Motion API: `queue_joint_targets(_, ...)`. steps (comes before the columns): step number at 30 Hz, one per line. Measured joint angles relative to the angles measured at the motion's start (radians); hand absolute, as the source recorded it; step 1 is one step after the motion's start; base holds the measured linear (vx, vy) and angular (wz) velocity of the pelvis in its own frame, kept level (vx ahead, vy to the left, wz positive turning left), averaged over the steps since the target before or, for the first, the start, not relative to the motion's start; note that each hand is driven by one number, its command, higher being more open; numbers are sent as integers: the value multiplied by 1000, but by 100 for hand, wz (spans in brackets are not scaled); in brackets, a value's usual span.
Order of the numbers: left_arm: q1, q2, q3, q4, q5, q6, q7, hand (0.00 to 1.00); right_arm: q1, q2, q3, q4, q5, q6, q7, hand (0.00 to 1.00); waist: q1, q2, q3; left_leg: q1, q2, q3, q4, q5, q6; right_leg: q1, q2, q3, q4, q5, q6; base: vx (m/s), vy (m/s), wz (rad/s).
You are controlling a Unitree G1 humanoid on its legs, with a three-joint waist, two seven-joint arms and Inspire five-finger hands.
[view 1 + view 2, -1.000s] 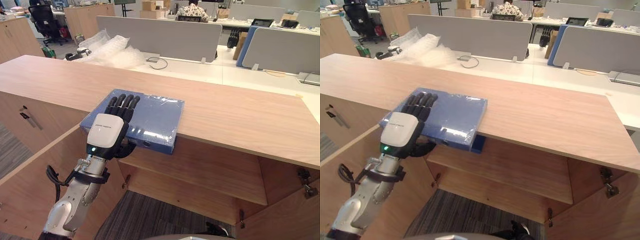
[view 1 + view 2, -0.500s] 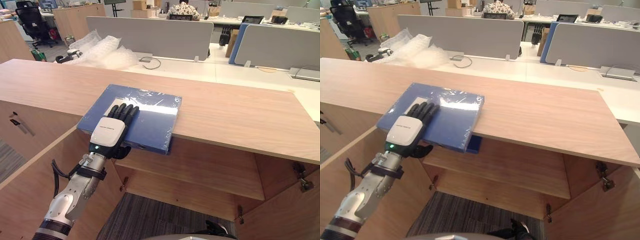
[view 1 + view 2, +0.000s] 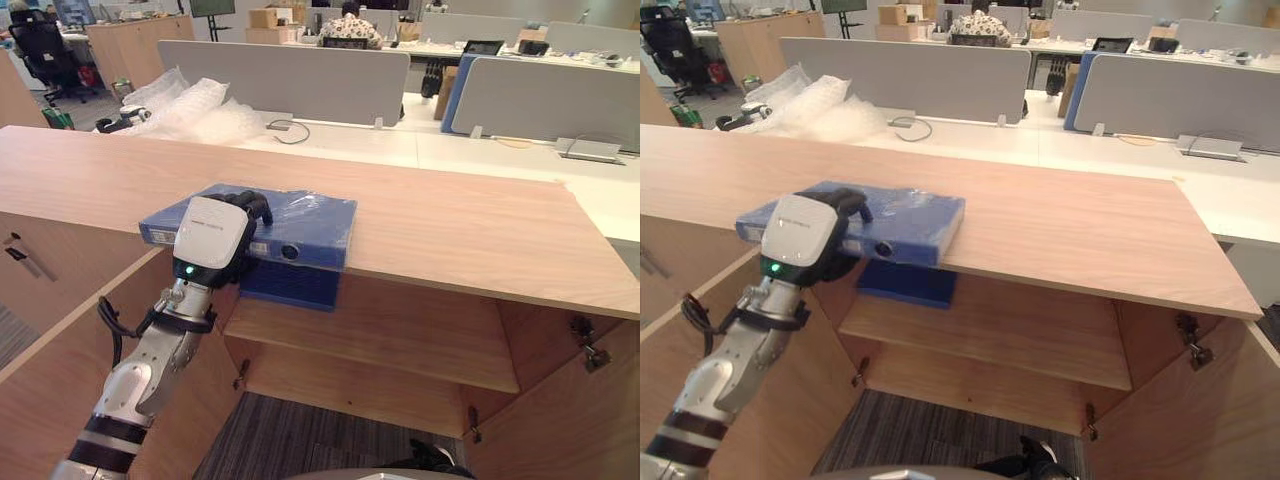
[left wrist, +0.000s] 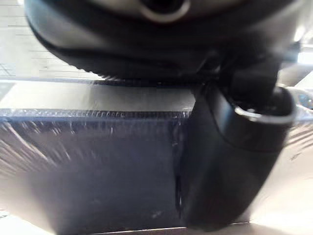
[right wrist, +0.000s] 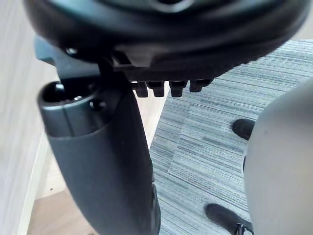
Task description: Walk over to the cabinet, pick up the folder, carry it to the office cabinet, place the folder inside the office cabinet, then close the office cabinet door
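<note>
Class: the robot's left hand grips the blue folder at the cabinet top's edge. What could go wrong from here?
1. The left hand holds the folder by its front edge alone, over glossy film, so it may slip or tip out.
2. Once lowered, it could knock the blue binder on the shelf just below.

On cabinet top [image 3: 450, 230], folder [image 3: 300, 225] at front edge, above shelf [image 3: 400, 335].
</note>
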Motion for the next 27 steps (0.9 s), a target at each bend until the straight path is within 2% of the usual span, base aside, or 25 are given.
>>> queue_joint_targets(5,6,-27,11,-56,17,7,-4,0,-3,-7,-1,0,1,0,-1,100,0,4,6,0,-1,6,-6,2,0,-2,0,4,-9,6,1,-1,2,-3)
queue_joint_targets(9,118,-213,97,-211,-40,4,-34,0,-4,-2,0,0,23,0,-4,100,3,8,8,-17,-1,12,2,1,-1,-18,-1,19,-6,6,1,32,8,-6)
queue_joint_targets(10,164,-300,131,-280,-128,-7,-33,0,4,-2,-1,-14,72,0,-5,100,4,7,9,-19,1,14,8,-3,-6,-21,0,25,-4,6,1,28,3,-11)
queue_joint_targets(12,206,-390,173,-347,-246,-18,-33,0,41,6,-5,-86,128,0,-17,100,4,7,9,-18,4,17,19,-13,-9,-22,2,36,-1,5,0,19,3,-17)
queue_joint_targets(14,280,-500,257,-446,-450,-16,-19,0,142,32,-30,-314,204,-1,-44,100,-9,9,19,-13,17,38,31,-28,-10,-29,12,63,9,2,-5,4,-2,-35)
queue_joint_targets(16,315,-542,304,-482,-558,-15,5,0,213,59,-38,-477,242,-2,-60,100,-14,8,26,-13,27,56,43,-40,-14,-41,21,83,25,-3,-11,-25,-10,-36)
queue_joint_targets(17,347,-567,327,-519,-678,-16,29,0,288,89,-39,-651,266,-3,-84,100,-19,4,28,-14,36,71,52,-50,-15,-53,28,99,31,-6,-15,-32,-15,-29)
queue_joint_targets(21,413,-607,331,-590,-919,-26,64,0,406,129,-31,-1026,292,-3,-154,100,-27,-6,30,-16,48,105,77,-71,-21,-68,39,135,40,-6,-15,-12,-2,-27)
queue_joint_targets(24,419,-628,336,-620,-1015,-48,64,0,441,140,-40,-1258,287,-4,-210,100,-36,-12,23,-17,55,133,82,-77,-24,-87,46,164,47,-6,-15,25,18,-33)
queue_joint_targets(27,425,-642,356,-652,-1154,-95,55,0,451,145,-61,-1512,172,-5,-281,100,-50,-10,23,-14,57,164,83,-78,-24,-107,50,202,56,-5,-14,36,24,-38)
